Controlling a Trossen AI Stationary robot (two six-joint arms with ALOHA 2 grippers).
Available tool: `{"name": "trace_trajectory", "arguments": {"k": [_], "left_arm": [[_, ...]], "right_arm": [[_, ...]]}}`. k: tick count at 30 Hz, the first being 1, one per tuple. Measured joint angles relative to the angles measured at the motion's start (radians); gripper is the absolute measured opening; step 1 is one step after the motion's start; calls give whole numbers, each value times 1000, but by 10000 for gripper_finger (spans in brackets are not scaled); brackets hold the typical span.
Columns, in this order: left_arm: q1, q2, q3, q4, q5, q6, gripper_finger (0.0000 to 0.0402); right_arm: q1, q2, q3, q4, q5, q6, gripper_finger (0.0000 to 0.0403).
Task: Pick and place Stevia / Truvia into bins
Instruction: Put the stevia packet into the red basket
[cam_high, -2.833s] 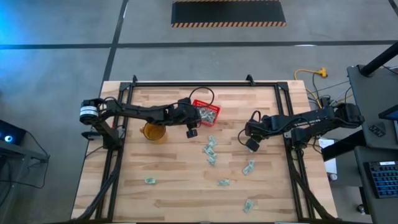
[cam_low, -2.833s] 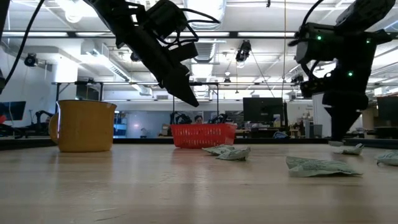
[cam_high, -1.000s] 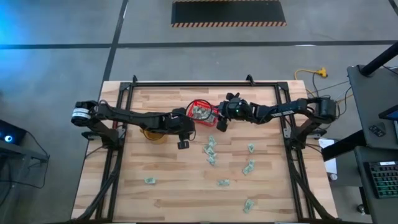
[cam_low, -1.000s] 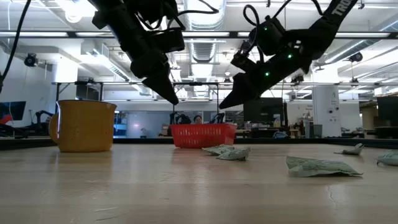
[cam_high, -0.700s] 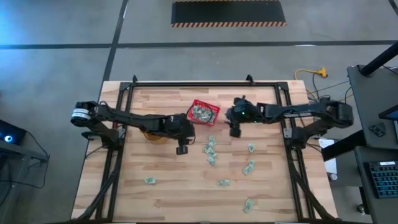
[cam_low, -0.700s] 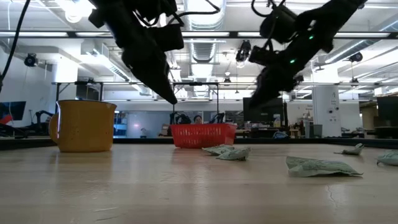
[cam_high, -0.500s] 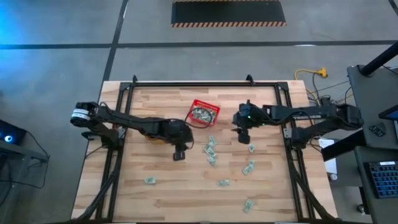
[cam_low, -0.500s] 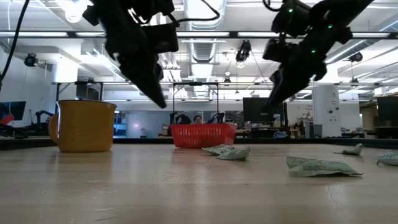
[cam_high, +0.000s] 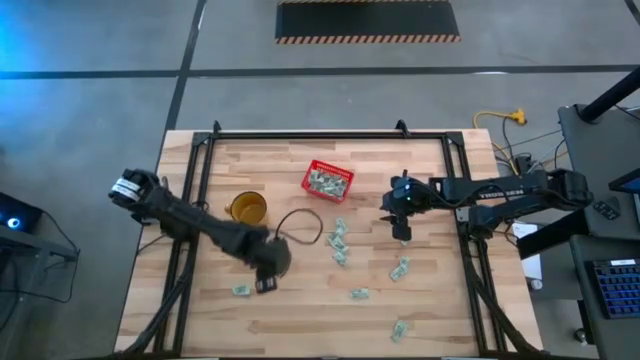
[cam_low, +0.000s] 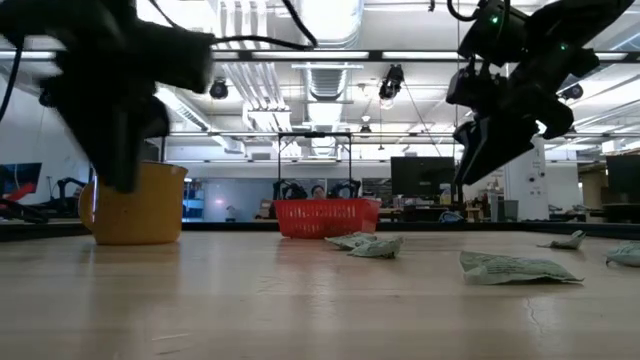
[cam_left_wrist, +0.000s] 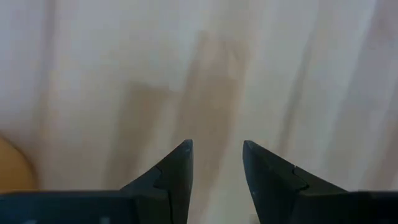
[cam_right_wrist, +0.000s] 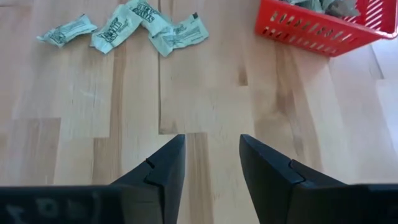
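A pale wooden table (cam_high: 300, 320) stands on a grey concrete floor, with a black frame around it.

From above, a red basket (cam_high: 329, 181) sits near the far middle of the table, with pale green and white sachets inside. A yellow cup (cam_high: 246, 209) stands to its left. Loose sachets (cam_high: 338, 240) lie scattered over the near right part of the table, with one sachet (cam_high: 241, 290) alone near the left. The left gripper (cam_high: 266, 284) hangs over the table just beside that lone sachet, its arm reaching in from the left edge. The right gripper (cam_high: 402, 232) hangs over bare wood right of the basket, well apart from it.

From table height, the red basket (cam_low: 327, 217) sits far back in the middle, two crumpled sachets (cam_low: 366, 244) lie in front of it, and another sachet (cam_low: 515, 267) lies nearer on the right. The yellow cup (cam_low: 140, 205) is on the left, partly behind the blurred left arm. The right gripper (cam_low: 470, 160) is raised above the table.

In the left wrist view, the left gripper (cam_left_wrist: 217, 149) has its fingers apart with nothing between them, above blurred wood.

In the right wrist view, the right gripper (cam_right_wrist: 212, 143) is parted and empty. Beyond it lie four sachets (cam_right_wrist: 127, 28) and the red basket (cam_right_wrist: 320, 30).
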Motion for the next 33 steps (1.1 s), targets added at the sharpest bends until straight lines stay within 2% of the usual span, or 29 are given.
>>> {"name": "trace_trajectory", "arguments": {"k": [5, 10, 16, 22, 33], "left_arm": [[-154, 0, 0, -7, -6, -132, 123], [-301, 0, 0, -7, -78, -235, 123], [-421, 0, 0, -25, -144, -331, 123], [-478, 0, -28, -130, -191, -433, 123], [-479, 1, -158, 18, -175, -459, 123]], "right_arm": [[0, 0, -2, 1, 0, 24, 138], [0, 0, -2, 2, 0, 31, 141], [0, 0, -2, 4, 1, 57, 138], [0, 0, -5, 6, 1, 61, 132], [0, 1, -12, 9, 3, 61, 127]]}}
